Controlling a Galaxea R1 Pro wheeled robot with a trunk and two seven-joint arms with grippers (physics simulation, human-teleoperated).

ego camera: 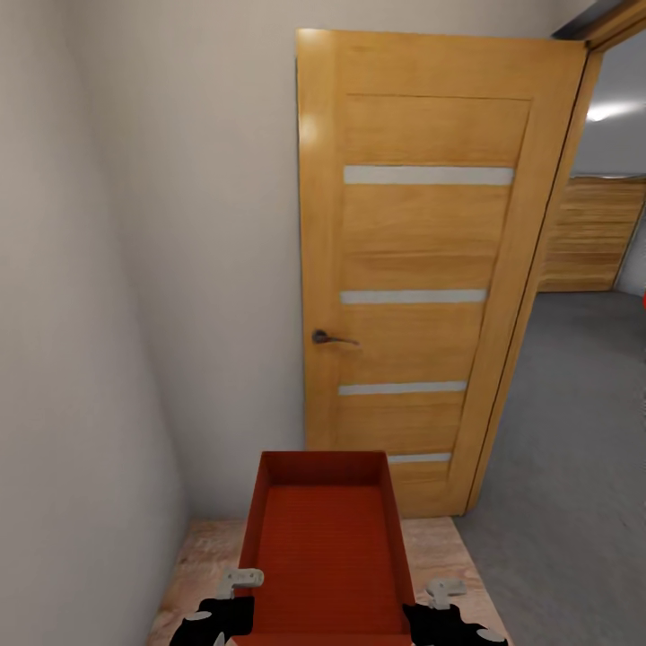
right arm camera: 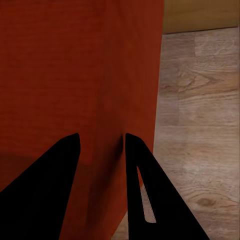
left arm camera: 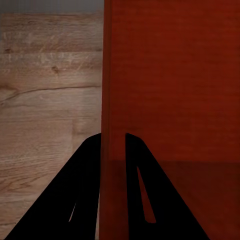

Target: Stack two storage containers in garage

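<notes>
One orange-red storage container (ego camera: 327, 538) hangs low in front of me, open side up and empty, above light wood planks. My left gripper (ego camera: 220, 615) is shut on its left wall and my right gripper (ego camera: 449, 619) on its right wall. In the left wrist view the black fingers (left arm camera: 82, 200) straddle the container's thin wall (left arm camera: 170, 75), one on each side, with the left gripper (left arm camera: 112, 137) pinching it. The right wrist view has the right gripper (right arm camera: 102, 136) clamped on the container's red side (right arm camera: 75, 65). Dark grey garage floor (ego camera: 574, 449) lies beyond the doorway at the right.
An orange-brown wooden door (ego camera: 422, 269) with a dark handle (ego camera: 327, 337) stands open straight ahead, close to the container. A pale wall (ego camera: 90, 314) runs close along my left. A wooden panelled wall (ego camera: 588, 233) closes the far end of the grey room.
</notes>
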